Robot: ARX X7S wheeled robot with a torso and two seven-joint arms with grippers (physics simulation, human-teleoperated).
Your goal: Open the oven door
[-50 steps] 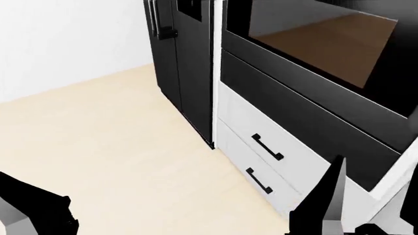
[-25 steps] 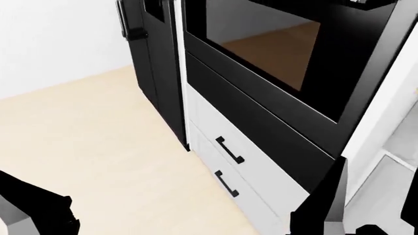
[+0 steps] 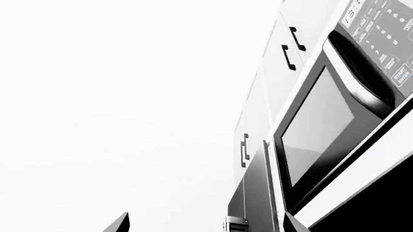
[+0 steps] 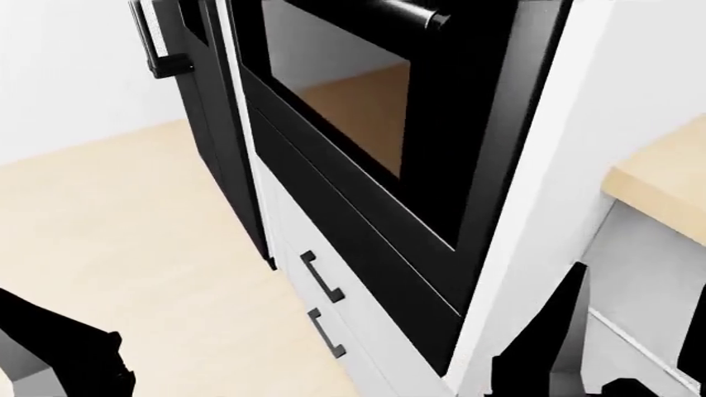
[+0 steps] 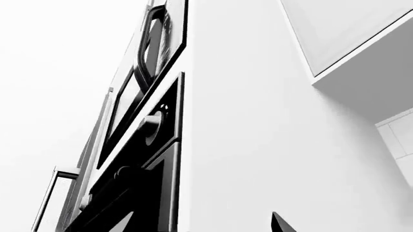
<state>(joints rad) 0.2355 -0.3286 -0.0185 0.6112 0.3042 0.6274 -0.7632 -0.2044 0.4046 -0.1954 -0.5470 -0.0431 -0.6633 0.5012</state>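
Note:
In the head view the oven door is a glossy black panel with a tinted glass window, shut, seen at an angle. Its bar handle runs along its top edge at the frame's top. My left gripper hangs low at the lower left over the floor, well away from the door. My right gripper sits at the lower right, below and in front of the oven cabinet's white side. Each wrist view shows its two fingertips wide apart with nothing between: left gripper, right gripper. The oven handle appears from below.
A tall black fridge stands left of the oven. White drawers with black handles sit under the door. A wooden countertop is at the right. A microwave is mounted above the oven. Light wood floor lies in front.
The head view has swung right and closer: oven and fridge slid left in the frame, the handle and the countertop came into view. Both grippers keep their places in the frame.

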